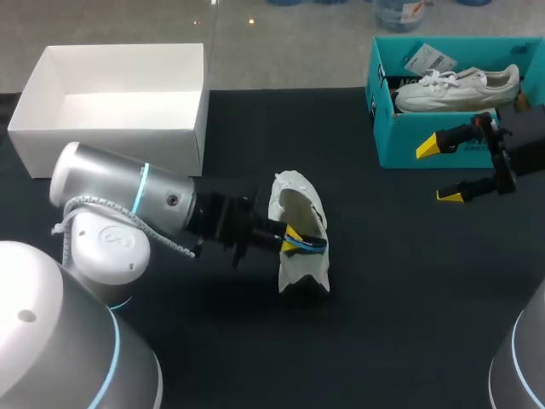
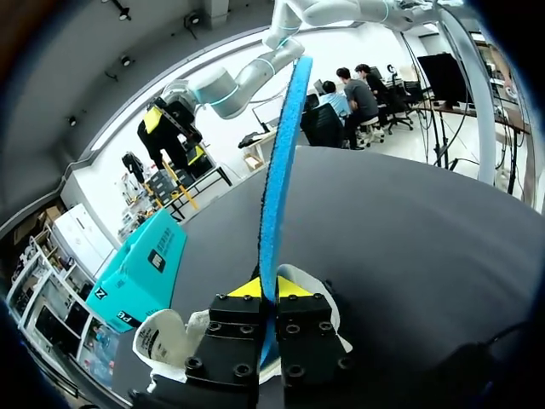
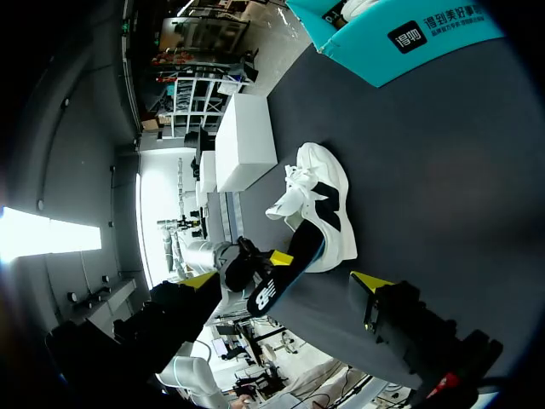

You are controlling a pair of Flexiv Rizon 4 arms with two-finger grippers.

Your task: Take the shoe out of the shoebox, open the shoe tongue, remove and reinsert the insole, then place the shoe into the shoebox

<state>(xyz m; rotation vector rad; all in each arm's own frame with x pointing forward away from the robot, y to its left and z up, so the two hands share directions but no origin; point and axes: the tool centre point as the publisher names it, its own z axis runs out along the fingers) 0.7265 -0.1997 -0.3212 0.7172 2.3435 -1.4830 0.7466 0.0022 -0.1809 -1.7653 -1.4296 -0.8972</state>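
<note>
At the far left of the dark table (image 1: pixel 400 324) stands the white shoebox (image 1: pixel 111 106), lid off, with only its bare white floor showing inside. My left arm (image 1: pixel 128 200) comes in just near of it and reaches right toward the middle of the table.

There the left gripper (image 1: pixel 294 240) is clenched on the insole (image 1: pixel 305 244). In the left wrist view both yellow tips press its two faces, and the blue insole (image 2: pixel 277 170) runs out ahead of the fingers, seen edge-on. In the right wrist view its top face is black, and its far end sits at the shoe's opening. Whether that end is still inside cannot be told.

The shoe (image 1: pixel 298 209), a white sneaker with a black mark on its side, rests on the table at the centre. It is directly beside and under the left gripper and well apart from both boxes.

To the right, the right gripper (image 1: pixel 440 170) hangs over the table with its fingers spread wide and nothing between them. It is just near of the teal shoebox (image 1: pixel 400 141). That open box stands at the far right and holds a second white sneaker (image 1: pixel 456 88), with a paper tag (image 1: pixel 430 60) beside it.
</note>
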